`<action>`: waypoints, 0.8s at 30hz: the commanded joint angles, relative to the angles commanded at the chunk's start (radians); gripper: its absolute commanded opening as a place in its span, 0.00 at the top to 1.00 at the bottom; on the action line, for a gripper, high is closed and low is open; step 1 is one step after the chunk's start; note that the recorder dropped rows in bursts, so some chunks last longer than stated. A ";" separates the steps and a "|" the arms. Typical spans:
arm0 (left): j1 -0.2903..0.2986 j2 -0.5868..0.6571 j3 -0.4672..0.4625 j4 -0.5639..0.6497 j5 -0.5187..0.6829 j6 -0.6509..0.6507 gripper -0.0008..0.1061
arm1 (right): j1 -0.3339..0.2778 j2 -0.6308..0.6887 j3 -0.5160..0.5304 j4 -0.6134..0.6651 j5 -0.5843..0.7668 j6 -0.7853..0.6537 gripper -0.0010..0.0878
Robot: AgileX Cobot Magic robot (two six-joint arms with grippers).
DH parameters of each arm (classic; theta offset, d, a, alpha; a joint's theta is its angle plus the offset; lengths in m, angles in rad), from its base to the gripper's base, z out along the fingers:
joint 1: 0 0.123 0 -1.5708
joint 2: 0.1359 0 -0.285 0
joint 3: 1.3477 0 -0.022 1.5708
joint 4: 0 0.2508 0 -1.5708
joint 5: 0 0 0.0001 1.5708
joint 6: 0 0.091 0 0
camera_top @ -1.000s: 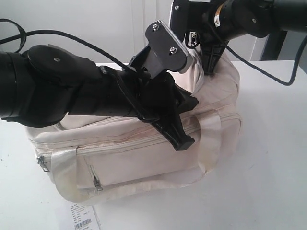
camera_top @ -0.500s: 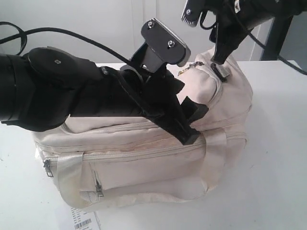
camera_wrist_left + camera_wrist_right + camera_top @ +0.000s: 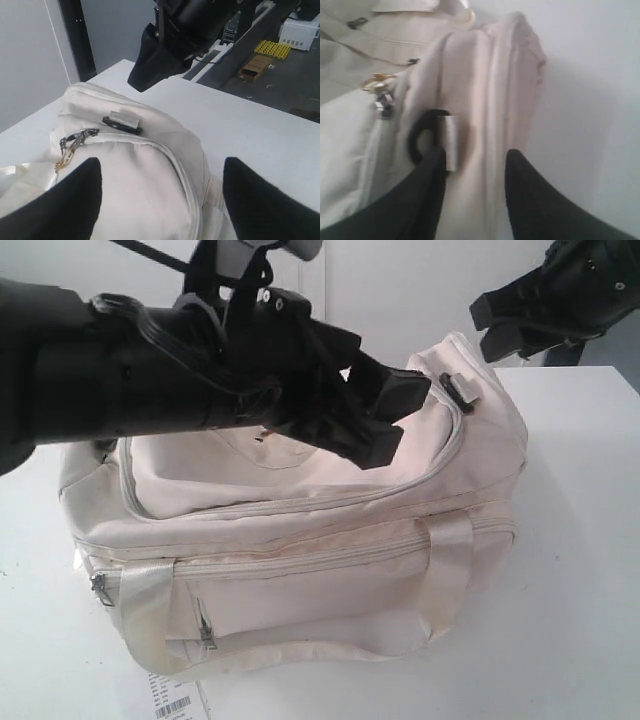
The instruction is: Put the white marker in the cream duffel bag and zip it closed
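White walls back a white bench (image 3: 580,620) on which the cream duffel bag (image 3: 300,540) sits, its long side facing near and its front zip pocket (image 3: 300,585) closed. Webbing handles (image 3: 445,560) run down the near face. A printed paper slip with a barcode (image 3: 170,702) lies at the near left, partly under the bag.

On the bag's right end, a black end buckle (image 3: 460,390) sits at the top. The gold ring zip pull (image 3: 70,147) lies just beside that buckle, and the top zip looks closed along the part in view. The white marker cannot be seen in any view.

Reaching in from the left, the left end effector (image 3: 388,418) hangs above the bag's top panel, clear of the fabric. Its jaws stand wide and hold nothing, as the left wrist view shows, with the bag's right end between the two black fingers (image 3: 75,200).

At the far right, the right end effector (image 3: 490,328) hovers above and just past the bag's right end, apart from it. Its jaws are parted and empty; in its wrist view the fingers (image 3: 427,200) frame the buckle and the end seam below.
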 joint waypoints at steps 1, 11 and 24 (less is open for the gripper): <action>0.000 -0.009 0.024 -0.025 0.000 0.000 0.34 | 0.000 0.007 0.000 0.000 0.002 0.000 0.49; 0.000 -0.090 0.099 -0.047 0.306 -0.004 0.69 | 0.000 0.131 0.000 -0.056 -0.040 0.002 0.49; 0.000 -0.096 0.099 -0.003 0.213 -0.057 0.81 | -0.005 0.025 0.012 -0.105 0.147 0.141 0.98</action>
